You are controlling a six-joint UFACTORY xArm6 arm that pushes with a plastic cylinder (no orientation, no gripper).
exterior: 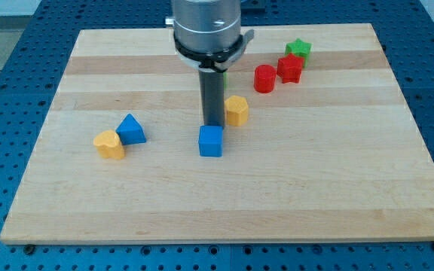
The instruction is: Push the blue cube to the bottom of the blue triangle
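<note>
The blue cube [211, 141] sits near the middle of the wooden board [315, 188]. The blue triangle [132, 129] lies to the view's left of it, touching a yellow heart-shaped block [110, 144] at its lower left. My tip [214, 123] is low behind the blue cube, touching it or very close to it. A yellow hexagonal block [236, 110] sits right beside the rod on the view's right.
A red cylinder [264, 78], a red star-like block [290, 68] and a green star-like block [298, 50] cluster at the view's upper right. A green block is mostly hidden behind the rod. The arm's grey housing [206, 26] hangs over the board's top middle.
</note>
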